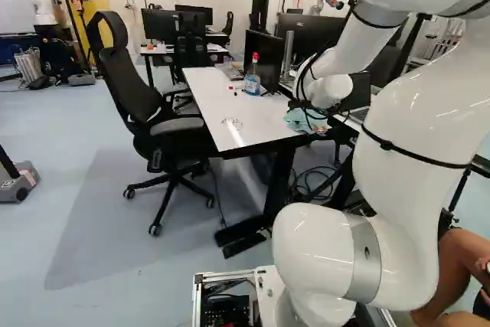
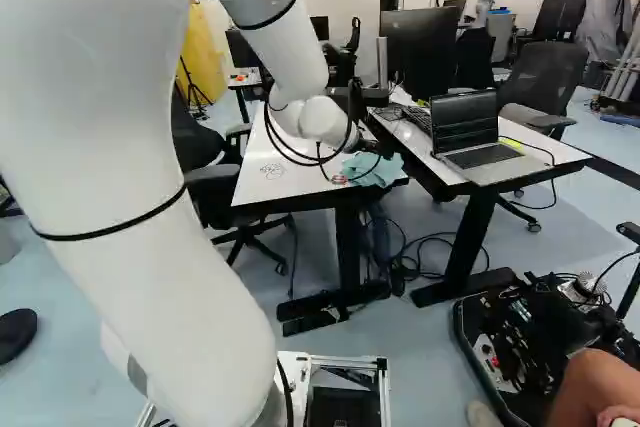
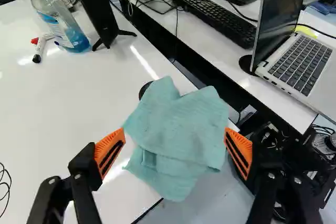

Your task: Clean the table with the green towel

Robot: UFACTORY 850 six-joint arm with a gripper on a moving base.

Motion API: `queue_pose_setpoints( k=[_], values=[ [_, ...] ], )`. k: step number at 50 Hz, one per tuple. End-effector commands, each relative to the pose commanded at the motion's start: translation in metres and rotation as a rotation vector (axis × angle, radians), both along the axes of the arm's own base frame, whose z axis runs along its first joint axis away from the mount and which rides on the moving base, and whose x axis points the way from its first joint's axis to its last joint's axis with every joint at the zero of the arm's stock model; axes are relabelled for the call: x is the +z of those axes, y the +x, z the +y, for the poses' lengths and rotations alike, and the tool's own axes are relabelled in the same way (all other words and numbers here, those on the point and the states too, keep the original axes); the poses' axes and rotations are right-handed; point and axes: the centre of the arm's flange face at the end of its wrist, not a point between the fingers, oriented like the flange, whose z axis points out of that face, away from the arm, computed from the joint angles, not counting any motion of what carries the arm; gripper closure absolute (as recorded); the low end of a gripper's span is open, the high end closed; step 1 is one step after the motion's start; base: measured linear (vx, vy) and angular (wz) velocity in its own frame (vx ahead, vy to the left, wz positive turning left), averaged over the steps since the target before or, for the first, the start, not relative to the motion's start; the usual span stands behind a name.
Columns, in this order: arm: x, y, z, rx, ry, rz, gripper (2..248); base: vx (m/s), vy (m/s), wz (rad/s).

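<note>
A rumpled green towel (image 3: 181, 129) lies at the near corner of a white-topped table (image 3: 47, 114), part of it reaching over the edge. The gripper (image 3: 175, 131) is poised above it with jaws spread wide, grasping nothing, one orange pad (image 3: 109, 153) to each side of the cloth. The step in hand appears to be the pickup, with the wiping yet to come. A good grasp calls for centring on the thick folds, lowering until the pads flank the cloth just above the tabletop, then closing firmly; too high a pinch could catch a single layer, too low could press the fingertips into the table's edge. A straight lift would then keep the overhanging part from snagging.

Farther along the tabletop is a looped black mark (image 1: 232, 122), possibly marker scribble, though the view is too coarse to rule out thin wire. If ink, it likely wants flat, overlapping strokes with light, even pressure. Beyond stand a clear spray bottle (image 3: 65, 32) of blue liquid and a black monitor (image 3: 93, 3), with a marker pen (image 3: 39, 51) lying beside the bottle; wide strokes could knock them. Across the gap, an open laptop (image 3: 302, 64) sits on the adjoining desk (image 3: 286, 107).
</note>
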Motion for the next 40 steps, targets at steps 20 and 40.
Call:
queue_pose_setpoints(
  k=[20,40],
  values=[
    [-0.008,0.034,-0.002,0.019,0.031,0.084,3,0.000,0.000,0.000],
    [-0.015,0.056,-0.014,0.013,0.060,0.161,3,0.000,0.000,0.000]
  ],
)
